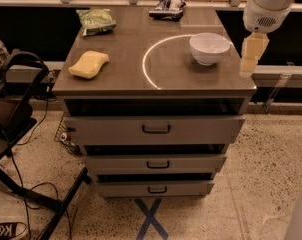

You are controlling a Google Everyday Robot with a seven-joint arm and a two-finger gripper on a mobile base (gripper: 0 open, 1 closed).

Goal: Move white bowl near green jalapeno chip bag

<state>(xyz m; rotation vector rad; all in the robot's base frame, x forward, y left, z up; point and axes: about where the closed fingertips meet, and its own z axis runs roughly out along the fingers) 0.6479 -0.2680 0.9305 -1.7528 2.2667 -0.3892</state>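
The white bowl (209, 48) stands upright on the right part of the brown cabinet top (131, 69), just inside a white arc marking. The green jalapeno chip bag (96, 21) lies at the far left corner of the top. My gripper (250, 59) hangs from the white arm at the top's right edge, to the right of the bowl and apart from it, holding nothing.
A yellow sponge (88, 64) lies at the front left of the top. A dark blue-and-white bag (167, 7) lies at the far middle. Three drawers (156, 129) sit below. A black chair frame and cables (21, 134) stand on the floor at left.
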